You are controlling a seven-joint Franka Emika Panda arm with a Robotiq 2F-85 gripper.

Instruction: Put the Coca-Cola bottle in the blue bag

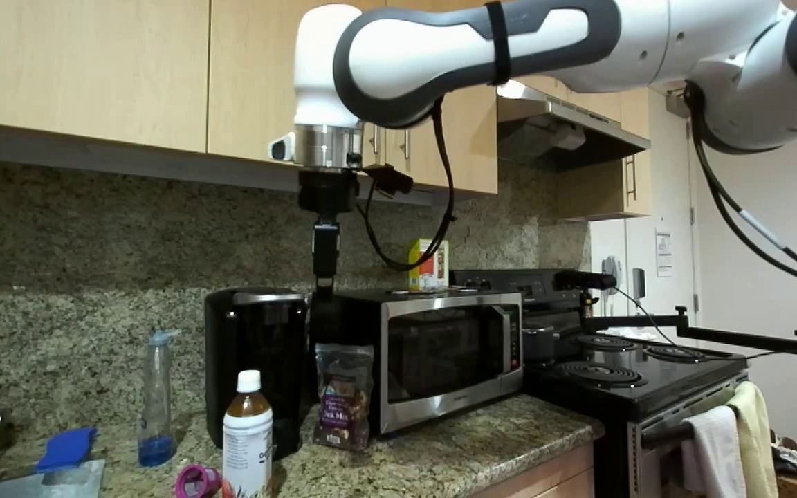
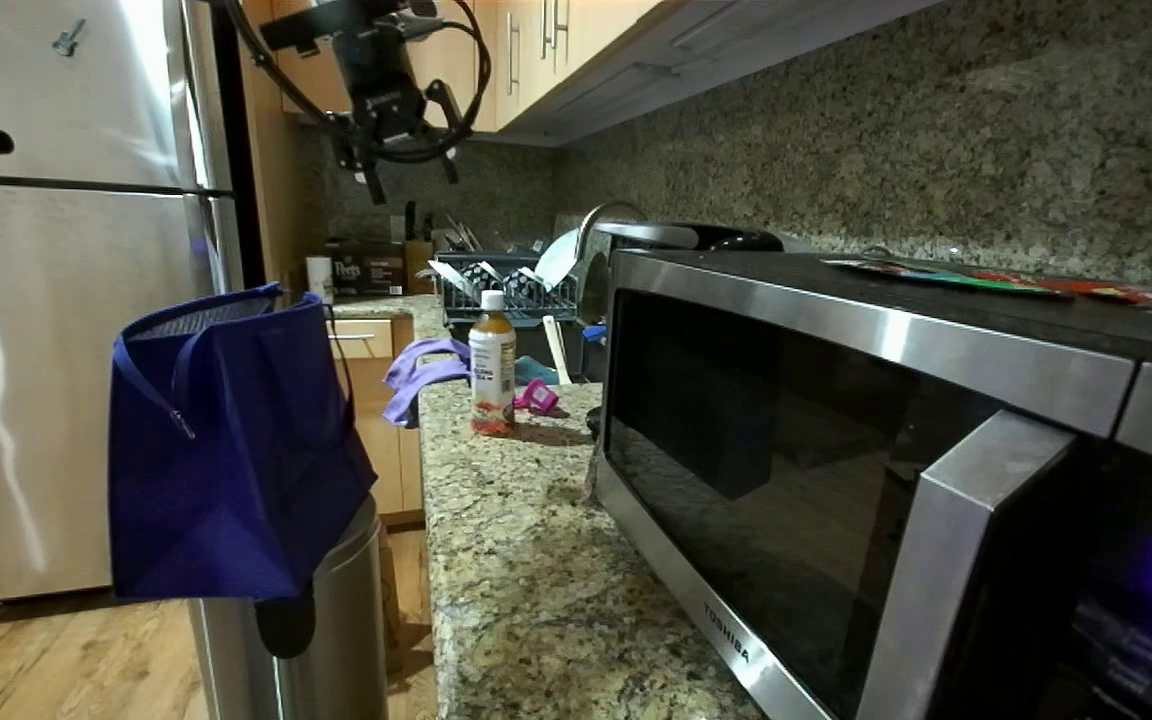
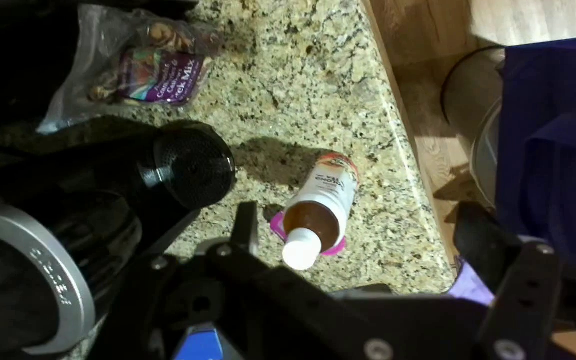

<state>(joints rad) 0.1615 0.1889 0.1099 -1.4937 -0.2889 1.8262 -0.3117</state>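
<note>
The Coca-Cola bottle is hidden or out of view in all views. The blue bag point(image 2: 226, 470) stands upright with its top open on a steel trash can beside the counter; its inside is mostly hidden. It also shows at the right edge of the wrist view point(image 3: 553, 100). My gripper point(image 2: 414, 178) is open, empty and pointing down, high above the counter. It shows side-on in an exterior view point(image 1: 325, 282), and its fingers are wide apart in the wrist view point(image 3: 363, 225). A white-capped, white-labelled tea bottle point(image 3: 329, 187) stands on the counter below, apart from the fingers.
A black coffee maker point(image 1: 253, 360), a microwave point(image 1: 450, 346) and a snack pouch point(image 1: 343, 398) line the wall. A pink cup point(image 2: 538, 397) lies by the tea bottle. A clear bottle point(image 1: 156, 415) stands behind. Cabinets point(image 1: 80, 69) hang overhead. The trash can point(image 2: 346, 620) adjoins the counter edge.
</note>
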